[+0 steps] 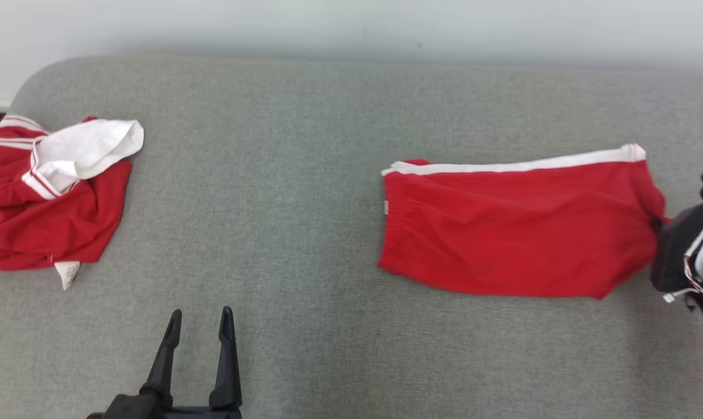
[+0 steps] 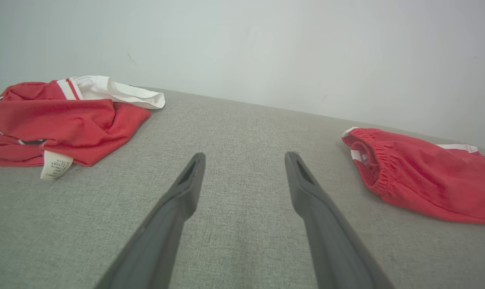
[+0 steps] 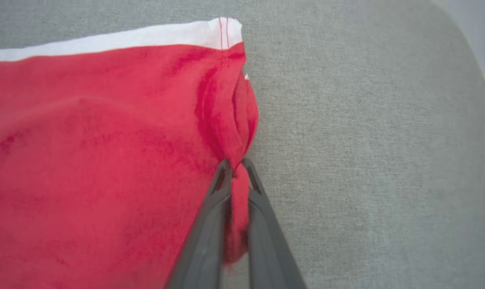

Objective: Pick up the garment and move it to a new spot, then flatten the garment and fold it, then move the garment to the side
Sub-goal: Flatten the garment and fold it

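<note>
The garment (image 1: 520, 227) is a pair of red shorts with a white side stripe, lying folded and flat on the grey couch cushion (image 1: 305, 233) right of centre. My right gripper (image 3: 236, 164) is shut on a pinch of the garment's (image 3: 86, 160) right hem edge, with red cloth bunched between the fingers. In the head view the right gripper's black body (image 1: 686, 256) sits at the garment's right end. My left gripper (image 1: 200, 317) stands open near the front edge, nothing between its fingers (image 2: 186, 188). The garment's elastic waistband (image 2: 371, 164) faces it from the right.
A second red and white garment (image 1: 49, 198) lies crumpled at the cushion's far left, its care label (image 2: 56, 164) hanging out. A pale wall (image 1: 351, 23) runs behind the cushion. The cushion's rounded right end (image 3: 459, 80) is close to my right gripper.
</note>
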